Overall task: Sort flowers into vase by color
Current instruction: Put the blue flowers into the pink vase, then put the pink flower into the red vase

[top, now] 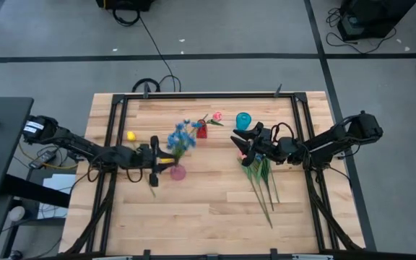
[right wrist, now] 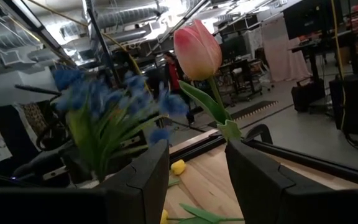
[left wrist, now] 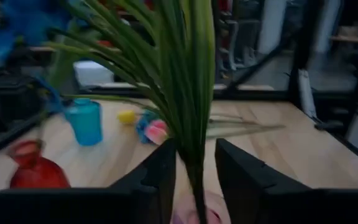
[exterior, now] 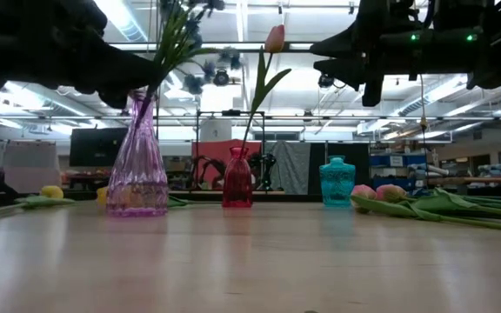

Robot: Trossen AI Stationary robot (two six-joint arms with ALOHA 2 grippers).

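Nearest along the table's front right lies a loose bunch of flowers (top: 262,184), their long green stems running toward the near edge and their pink heads (exterior: 377,193) resting on the wood just beside the right arm; above those heads hangs the right gripper (top: 245,144), its two dark fingers (right wrist: 149,180) standing apart with nothing between them. Left of centre, the left gripper (top: 156,162) is poised right over the mouth of a pink glass vase (exterior: 137,165); its fingers (left wrist: 160,177) are parted to either side of the green stems of a blue sprig (top: 181,136), with a narrow gap showing on each side, so it flanks the stems without clamping them; the sprig stands in the pink vase, its blue blossoms fanning out above. Farther back stands a small red vase (exterior: 237,178) holding a single pink tulip (exterior: 274,38), upright and leaning slightly; to its right, a teal vase (exterior: 337,182) stands with nothing showing in it. A yellow tulip (top: 131,136) lies on the table behind the left arm, well apart from the vases.
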